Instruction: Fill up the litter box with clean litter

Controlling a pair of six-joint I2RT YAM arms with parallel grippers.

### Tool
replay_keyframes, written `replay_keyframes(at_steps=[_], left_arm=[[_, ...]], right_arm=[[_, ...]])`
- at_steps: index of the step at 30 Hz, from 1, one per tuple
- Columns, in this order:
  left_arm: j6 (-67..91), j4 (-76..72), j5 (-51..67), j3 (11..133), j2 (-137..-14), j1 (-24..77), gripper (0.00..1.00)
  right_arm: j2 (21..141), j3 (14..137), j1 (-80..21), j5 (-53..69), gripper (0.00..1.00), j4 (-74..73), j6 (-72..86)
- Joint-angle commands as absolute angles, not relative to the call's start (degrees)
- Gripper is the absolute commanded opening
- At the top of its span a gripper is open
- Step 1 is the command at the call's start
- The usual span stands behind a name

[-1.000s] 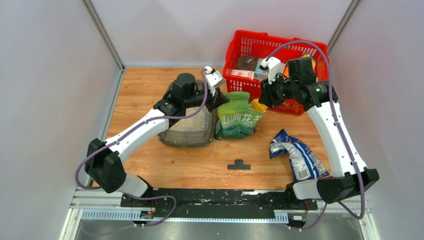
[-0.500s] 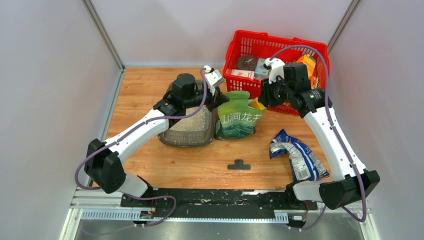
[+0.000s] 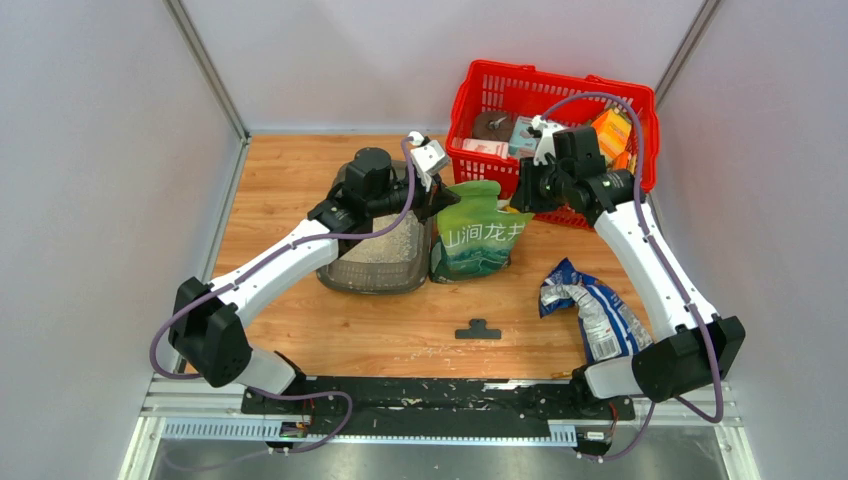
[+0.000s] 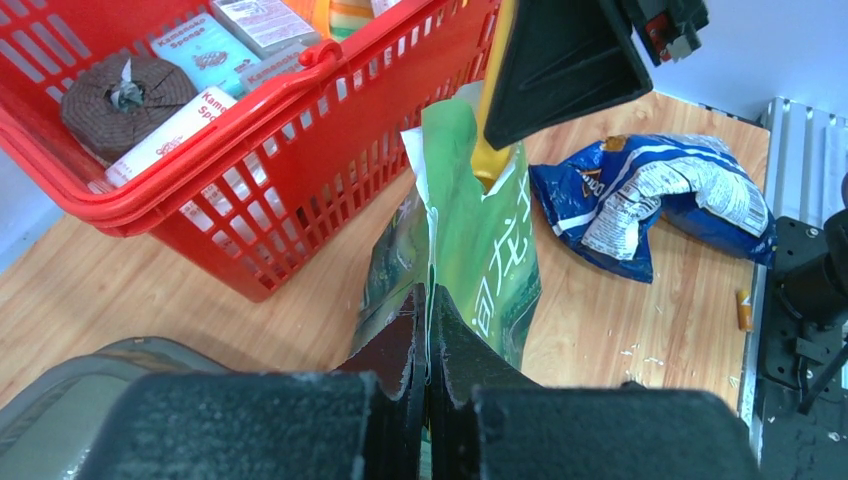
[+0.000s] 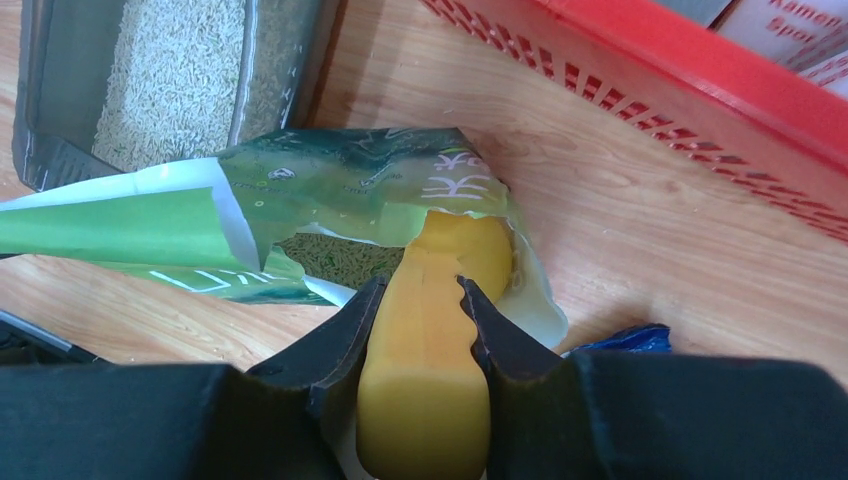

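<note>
The litter box point(image 3: 368, 280), a dark grey translucent tray with rounded corners, is set just beside the glossy green pouch point(image 3: 480, 245), at its 9 o'clock. Pale, grainy litter point(image 3: 388, 248) is spread inside it. The pouch's thin torn edge is pinched flat by the left gripper point(image 4: 428, 305). A smooth, rounded yellow plastic tool point(image 5: 428, 380) is clamped in the right gripper point(image 5: 420, 298) at the pouch's mouth. A red mesh basket point(image 4: 300, 190) is seen at the pouch's 1 o'clock.

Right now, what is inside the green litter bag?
The green bag shows litter granules and the yellow scoop dipping in, held by the right gripper. Deeper contents are covered.
</note>
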State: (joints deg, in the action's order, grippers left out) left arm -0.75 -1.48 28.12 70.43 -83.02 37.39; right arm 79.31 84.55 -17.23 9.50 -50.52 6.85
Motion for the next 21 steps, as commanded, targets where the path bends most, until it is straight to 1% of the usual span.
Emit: replay_keyframes(at_steps=[1,6,15,19,21], left_arm=[[-1.6,-15.2,27.9,72.4,-77.9,37.3,0.0],[-2.0,-15.9,28.1,72.5,-78.3,37.4,0.0],[-0.6,-16.1,28.0,72.7,-79.0,37.3,0.0],[-0.4,-15.0,27.8,71.2,-79.0,37.3,0.0],[-0.4,-14.5,27.7,70.8,-78.9,37.4,0.0]], right_arm=[[80.3,82.1,-17.1,9.9,0.0,-51.9,8.0],[81.0,77.5,-18.6,7.7,0.0,-51.5,2.8],[83.0,71.9,-19.8,4.7,0.0,-48.9,3.7],[84.0,69.0,-20.0,7.3,0.0,-47.3,5.1],[84.9,67.1,-20.0,11.6,0.0,-46.7,5.4]])
